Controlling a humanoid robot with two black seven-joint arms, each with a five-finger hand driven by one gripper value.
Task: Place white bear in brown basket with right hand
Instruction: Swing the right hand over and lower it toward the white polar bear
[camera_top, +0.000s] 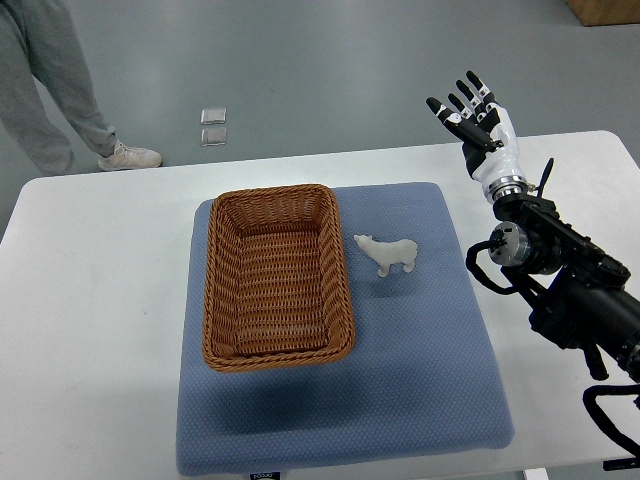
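- Person (55, 85): legs and a shoe visible on the floor at 10 o'clock, beyond the white table (90, 330); well apart from the work area; two small clear items (213, 127) lie on the floor at 11 o'clock.
- Blue mat (420, 390): covers the table centre; it bears both the basket and the toy.
- Brown basket (222, 290): woven, rectangular, empty; long axis runs 12 to 6 o'clock; it sits on the left half of the mat.
- White bear (388, 254): stands on the mat just beside the basket's right rim, not touching it; long axis runs 9 to 3 o'clock; the head points to 9 o'clock, towards the basket; legs point to 6 o'clock in the picture.
- Right hand (475, 115): raised at 2 o'clock, beyond the mat's far right corner; fingers spread wide, holding nothing; well apart from the bear; the arm enters from the right edge.
- Left hand: not in view.
- Step in hand, as judged: reach and grasp; bring the hand down towards 8 o'clock over the bear; set the fingers across the short axis at the body's middle; close gently so the light figure does not tip or slide; lift clear of the basket rim before travelling to 9 o'clock.
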